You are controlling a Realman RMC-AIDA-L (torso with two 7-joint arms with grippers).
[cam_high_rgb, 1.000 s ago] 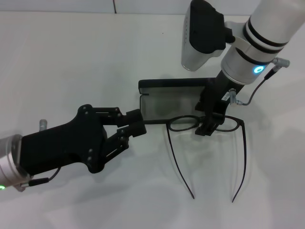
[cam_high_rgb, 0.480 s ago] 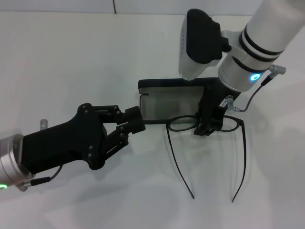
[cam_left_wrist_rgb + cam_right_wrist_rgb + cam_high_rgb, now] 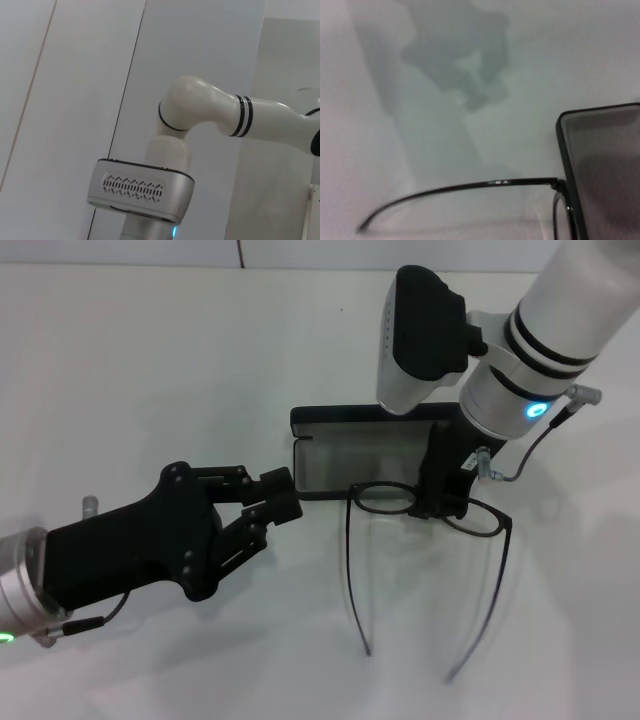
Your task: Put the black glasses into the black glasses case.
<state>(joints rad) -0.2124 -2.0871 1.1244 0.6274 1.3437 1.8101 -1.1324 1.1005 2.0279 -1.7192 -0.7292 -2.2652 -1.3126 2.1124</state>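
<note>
Glasses (image 3: pixel 425 540) pinched at bridge by right gripper (image 3: pixel 442 502), temples pointing toward robot; left gripper (image 3: pixel 281 496) nearly closed beside case (image 3: pixel 360 445).

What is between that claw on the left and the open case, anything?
Nothing: in the head view the left claw reaches the near corner of the black glasses case, tips held well above it. The black glasses sit beside, under the right claw.

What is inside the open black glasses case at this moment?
The black glasses case shows only grey lining. The black glasses sit just outside it, held at the bridge by the right gripper, which covers the case's right end.
</note>
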